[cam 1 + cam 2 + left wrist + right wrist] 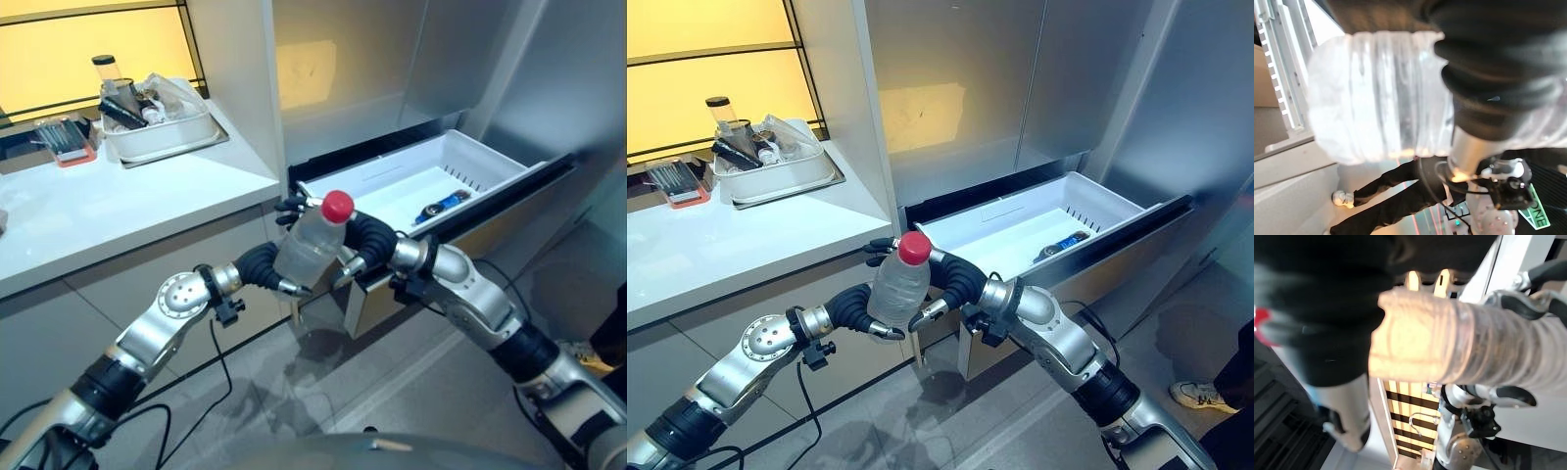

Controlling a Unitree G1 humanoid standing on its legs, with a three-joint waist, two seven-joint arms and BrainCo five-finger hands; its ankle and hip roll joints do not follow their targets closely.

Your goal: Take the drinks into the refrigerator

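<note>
Now clear ribbed plastic bottle with red cap (312,245) at frame centre, upright, in front of open white refrigerator drawer (470,157). Left hand (263,268) curled round bottle, right hand spread open beside it. Small blue-dark item (441,207) lies in drawer. White tray of utensils (162,132) on white worktop (98,211), upper left.

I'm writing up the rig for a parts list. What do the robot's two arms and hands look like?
Both arms are silver-grey metal with rounded joint housings, split by black ribbed sleeves. The left arm has a round elbow disc dotted with small holes. The left hand and right hand have dark ribbed covers over wrist and back, and silver fingers with dark tips. Thin black cables run beside the arms.
</note>
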